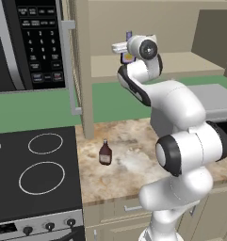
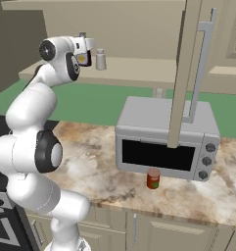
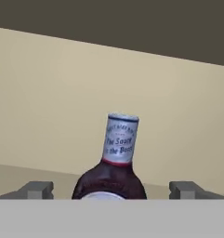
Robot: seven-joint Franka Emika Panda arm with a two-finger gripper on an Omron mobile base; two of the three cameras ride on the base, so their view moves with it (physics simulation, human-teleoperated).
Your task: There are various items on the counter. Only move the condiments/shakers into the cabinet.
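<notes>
Tool: sitting up at the cabinet (image 2: 139, 29) shelf, tool (image 3: 111, 190) spread wide with a fingertip (image 3: 36, 189) on each side of the dark bottle (image 3: 114, 162). Both tips stand clear of the glass, so it's released, not gripping anything.
Dark bottle: upright on the shelf right between the fingers, blue cap up, yellow label peeking past the wrist from the right base camera (image 2: 83, 58). From the left base camera just its cap (image 1: 129, 35) and a bit of label poke out behind the hand.
Shaker: short grey-white shaker (image 2: 101, 59) also on the shelf, just beside the dark bottle, on the side toward the toaster oven.
Brown-red bottle: slim brown-red bottle (image 1: 105, 153) still down on the counter (image 1: 129, 164), upright, near the edge that meets the stovetop (image 1: 35, 174).
Red can: small red can (image 2: 153, 178) on the counter right in front of the toaster oven door, toward the counter's front edge.
</notes>
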